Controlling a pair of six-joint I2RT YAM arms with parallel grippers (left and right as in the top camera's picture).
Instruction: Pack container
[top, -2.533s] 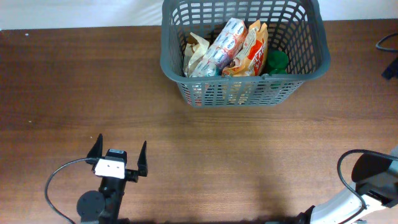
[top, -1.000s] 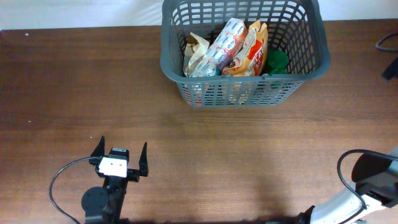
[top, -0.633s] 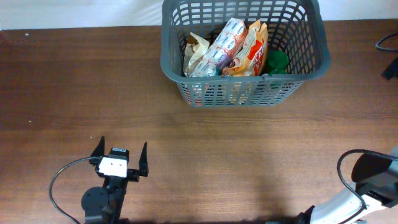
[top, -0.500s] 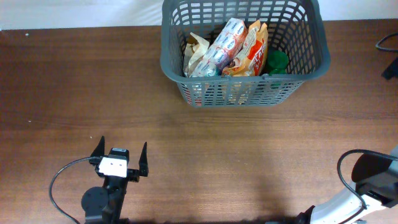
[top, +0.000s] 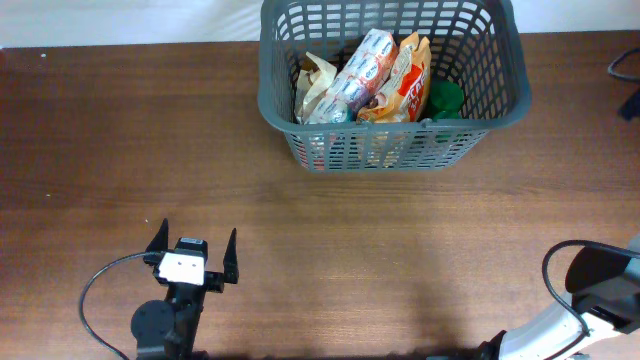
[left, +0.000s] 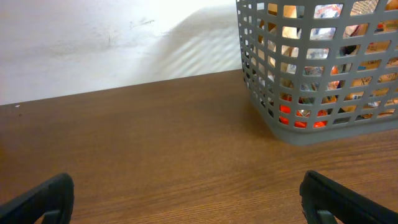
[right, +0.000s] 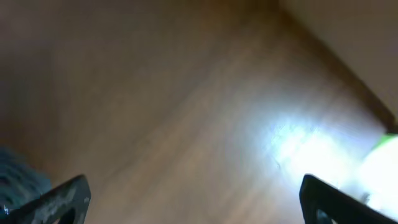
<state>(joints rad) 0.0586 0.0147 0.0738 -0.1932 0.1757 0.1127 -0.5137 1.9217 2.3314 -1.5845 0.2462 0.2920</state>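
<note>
Left gripper (top: 196, 240): jaws spread wide, nothing btwn them, both black fingertips pointing toward the far side of the table (top: 400, 250). It is held well above bare wood at the near-left part, w/ its black cable (top: 95, 290) looping out on the left of the arm. In its wrist cam the fingertips show only at the bottom corners, wood btwn them.

Right gripper (right: 196, 202): also wide open, empty. Its wrist cam is badly blurred: wood grain w/ a bright glare patch, finger ends at the bottom corners, a teal-ish blur at lower left, can't tell what. Overhead shows only part of the right arm (top: 590, 300) at the near-right corner; its fingers aren't seen there.

Container (top: 350, 150): dark grey lattice basket, upright at the far edge of the table, centre-right, well apart from both grippers. In the left wrist view it's ahead and to the right. Inside it:
- a white-and-pink pkt (top: 360, 62) lying diagonally
- an orange pkt (top: 408, 80) touching it on the right
- a crumpled pale wrapper (top: 315, 85) on the left
- sth green (top: 445, 98) by the right wall

Orange & red show through the front slots.
</note>
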